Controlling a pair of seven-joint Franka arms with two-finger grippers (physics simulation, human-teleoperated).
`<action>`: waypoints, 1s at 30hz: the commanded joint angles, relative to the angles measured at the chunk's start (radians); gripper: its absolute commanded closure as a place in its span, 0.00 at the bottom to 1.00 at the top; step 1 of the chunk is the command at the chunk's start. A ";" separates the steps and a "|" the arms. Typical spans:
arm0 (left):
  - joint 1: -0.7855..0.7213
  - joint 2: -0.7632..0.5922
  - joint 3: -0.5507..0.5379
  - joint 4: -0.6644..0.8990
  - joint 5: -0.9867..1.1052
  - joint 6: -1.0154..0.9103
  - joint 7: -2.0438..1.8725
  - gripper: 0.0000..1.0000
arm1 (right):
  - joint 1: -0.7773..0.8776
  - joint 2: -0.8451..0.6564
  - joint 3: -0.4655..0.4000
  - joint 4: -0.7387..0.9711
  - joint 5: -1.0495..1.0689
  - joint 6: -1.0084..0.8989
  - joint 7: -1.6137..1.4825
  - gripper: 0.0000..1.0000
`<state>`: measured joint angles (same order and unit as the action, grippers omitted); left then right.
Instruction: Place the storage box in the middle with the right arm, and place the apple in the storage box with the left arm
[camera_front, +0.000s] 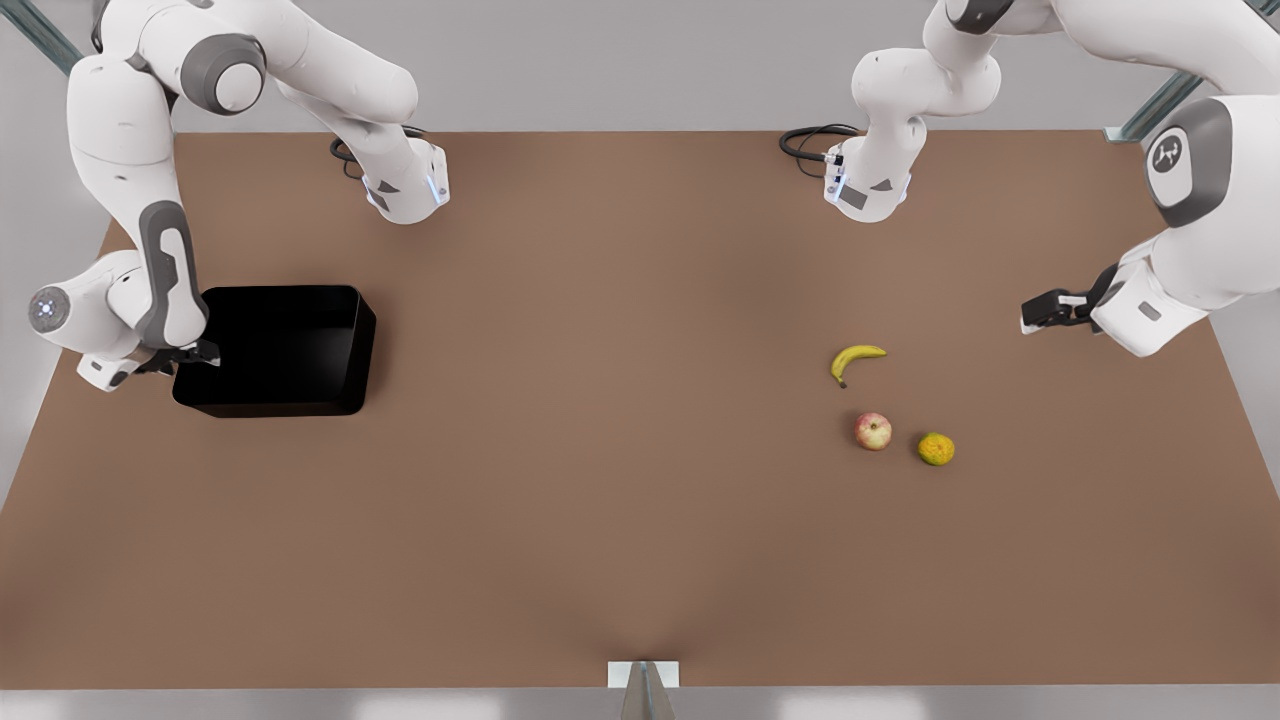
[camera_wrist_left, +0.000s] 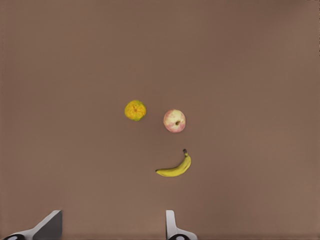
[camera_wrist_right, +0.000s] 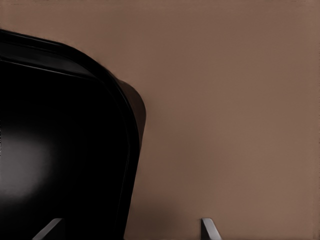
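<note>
Two grippers are sitting open. The right gripper (camera_front: 195, 355) is straddling a side wall of the storage box (camera_front: 285, 345), a glossy black bin with rounded corners, one finger inside, one outside. The left gripper (camera_front: 1035, 312) is hovering beyond the banana (camera_front: 856, 360); farther out the smooth red-yellow apple (camera_front: 873, 431) is lying beside a rough yellow-green citrus (camera_front: 936, 449) on the matte brown table (camera_front: 600, 480).

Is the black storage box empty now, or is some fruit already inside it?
Empty. The storage box shows only its black inside, and the apple, banana and yellow-green fruit lie on the table.
</note>
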<state>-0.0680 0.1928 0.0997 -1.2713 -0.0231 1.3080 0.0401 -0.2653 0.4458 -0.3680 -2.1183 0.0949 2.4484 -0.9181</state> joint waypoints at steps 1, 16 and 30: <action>-0.001 -0.007 0.002 0.004 -0.003 -0.009 -0.013 0.00 | 0.000 -0.009 0.000 0.004 0.002 -0.022 -0.139 0.00; -0.001 -0.013 -0.003 0.026 0.003 -0.021 -0.014 0.00 | 0.008 -0.001 0.017 0.109 -0.003 -0.135 -0.189 0.79; -0.004 -0.021 -0.009 0.027 -0.005 -0.042 -0.040 0.00 | 0.415 0.030 0.123 0.575 0.181 -0.505 0.304 0.79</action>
<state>-0.0715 0.1728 0.0902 -1.2445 -0.0270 1.2715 0.0186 0.1172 0.4630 -0.2460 -1.5675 0.2105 2.0427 -0.9783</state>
